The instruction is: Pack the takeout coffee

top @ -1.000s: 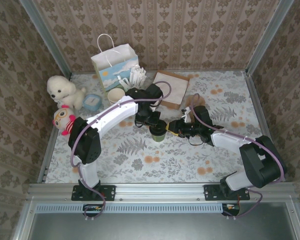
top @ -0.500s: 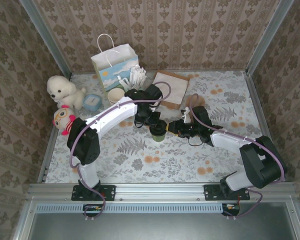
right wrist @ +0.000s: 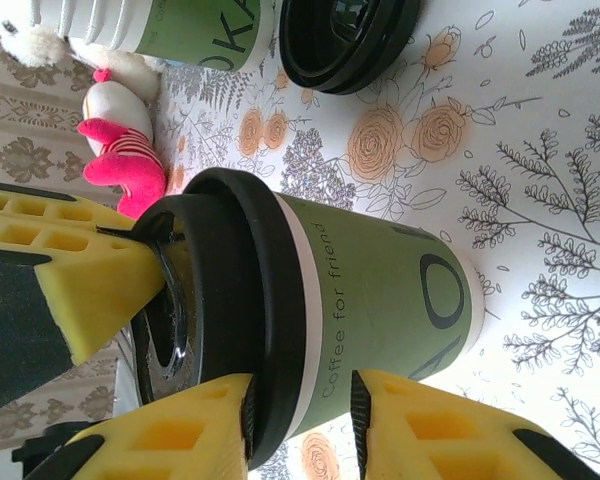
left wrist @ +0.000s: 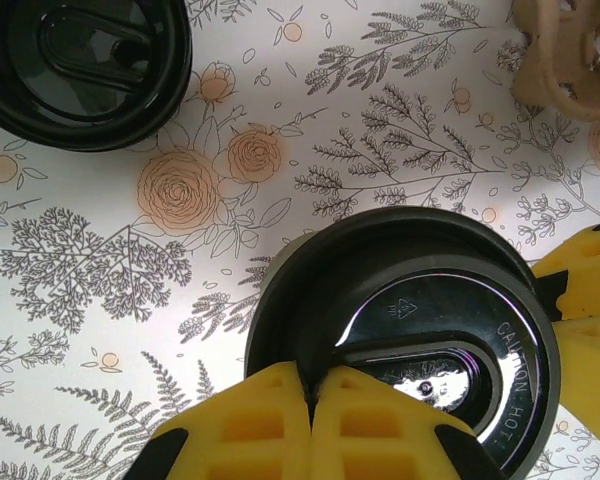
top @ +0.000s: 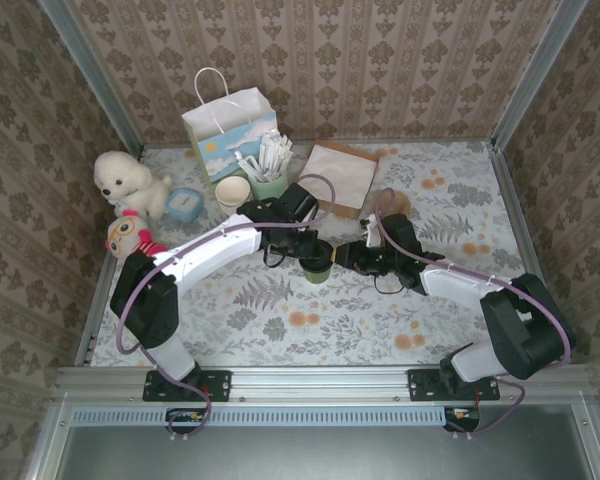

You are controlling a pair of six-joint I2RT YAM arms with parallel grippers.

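Floral table [top: 280, 310], takeout coffee [right wrist: 380, 290] upright

The small sage-green paper cup with a round black plastic lid [top: 317, 262] stands upright on its base, directly beneath the closed tips of the left gripper [left wrist: 310, 400], which rest on the lid's rim. The glossy lid, embossed "CAUTION HOT", sits on the cup with a thin white band showing just below it. The cup's wall, printed "Coffee for friend", lies against the 2 parted fingers of the right gripper [right wrist: 302, 388].
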